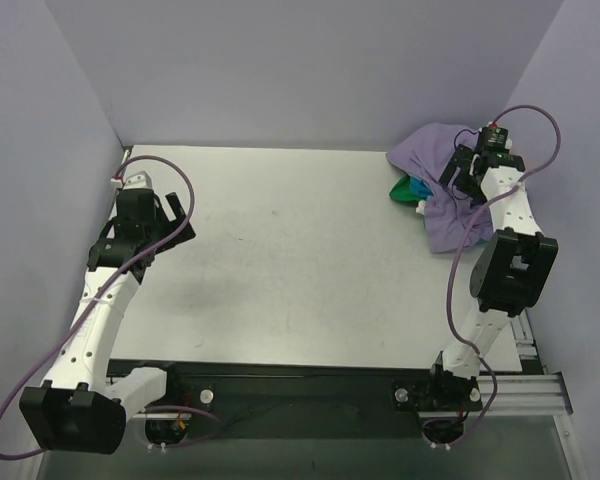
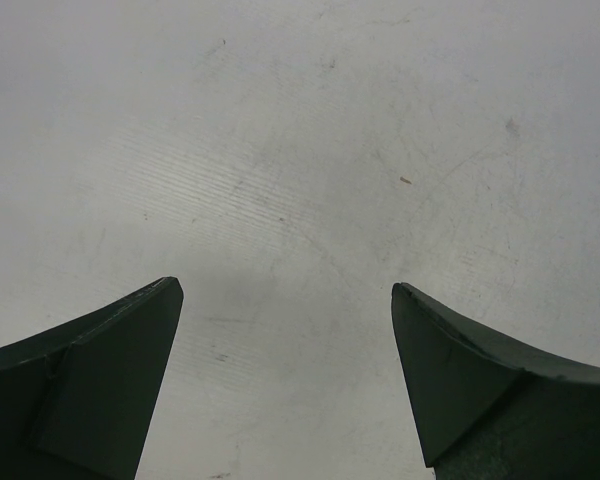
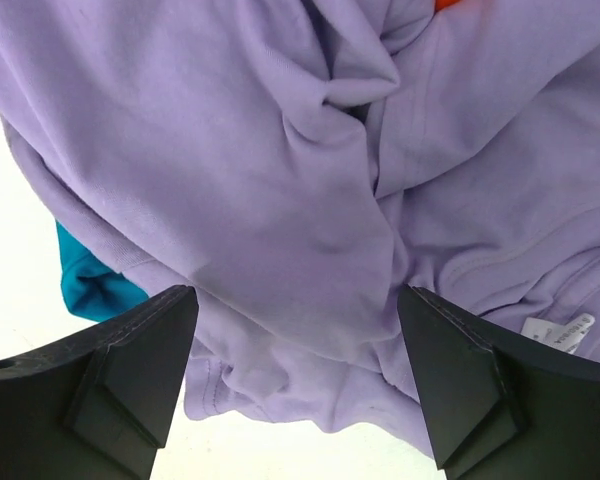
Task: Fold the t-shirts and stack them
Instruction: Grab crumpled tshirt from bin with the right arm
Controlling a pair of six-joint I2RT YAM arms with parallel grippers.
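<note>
Counter (image 1: 280, 260) has all the t-shirts in one heap at ~2 o'clock. Lavender t-shirt (image 3: 280, 180) is crumpled on top, w/ green t-shirt (image 1: 410, 188) and teal t-shirt (image 3: 90, 285) peeking out at its 8 o'clock. Right end effector (image 3: 295, 300) is over the lavender, jaws wide, nothing pinched yet. Left end effector (image 2: 285, 290) is at 9 o'clock, fully open, empty. Imo it's the first pickup. Next move needs a pinch on the top layer only, then a drag to center.

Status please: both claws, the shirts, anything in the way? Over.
Left claw open over table. Right claw open above crumpled purple shirt, nothing gripped. Teal shirt under it. Nothing blocking.
</note>
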